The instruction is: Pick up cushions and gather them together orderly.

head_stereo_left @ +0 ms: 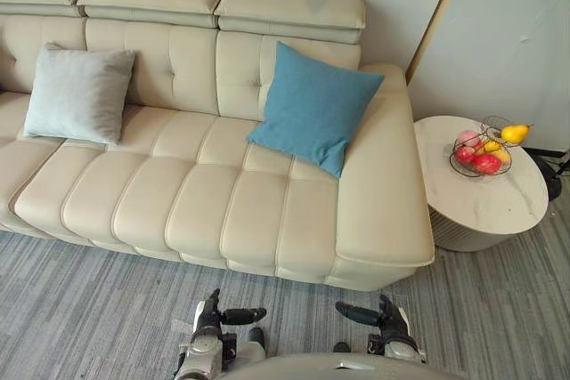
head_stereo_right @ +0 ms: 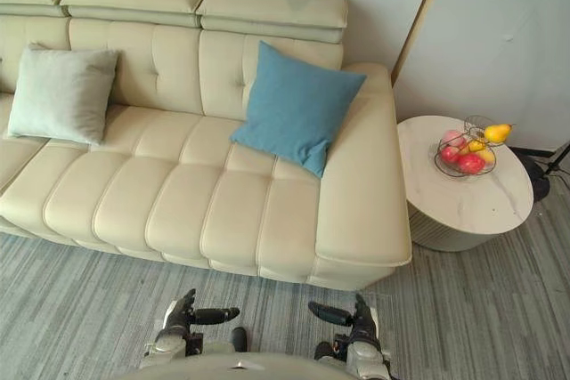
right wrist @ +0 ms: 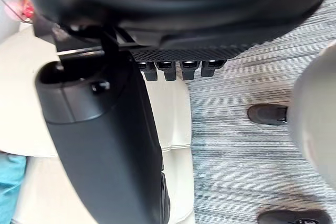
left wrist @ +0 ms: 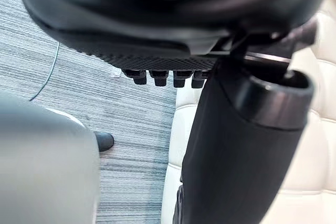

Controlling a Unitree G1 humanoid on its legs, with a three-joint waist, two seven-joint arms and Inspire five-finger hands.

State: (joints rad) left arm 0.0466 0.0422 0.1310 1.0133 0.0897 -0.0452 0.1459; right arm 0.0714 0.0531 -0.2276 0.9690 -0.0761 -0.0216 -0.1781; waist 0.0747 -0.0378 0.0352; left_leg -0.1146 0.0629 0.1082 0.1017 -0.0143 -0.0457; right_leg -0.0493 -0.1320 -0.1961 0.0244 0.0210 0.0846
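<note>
Two cushions lean against the back of a cream leather sofa (head_stereo_left: 205, 206). A grey cushion (head_stereo_left: 78, 93) stands upright toward the sofa's left end. A blue cushion (head_stereo_left: 313, 106) rests tilted on one corner near the right armrest, about two seat widths from the grey one. Both hands hang low over the carpet in front of the sofa, far from either cushion. My left hand (head_stereo_left: 208, 319) is open and holds nothing, its thumb pointing inward. My right hand (head_stereo_left: 388, 319) mirrors it, open with nothing in it. A corner of the blue cushion (right wrist: 9, 182) shows in the right wrist view.
A round white side table (head_stereo_left: 499, 200) stands right of the sofa's armrest and carries a wire basket of fruit (head_stereo_left: 485, 150). Grey striped carpet (head_stereo_left: 89, 309) lies between me and the sofa front. A wall runs behind the sofa.
</note>
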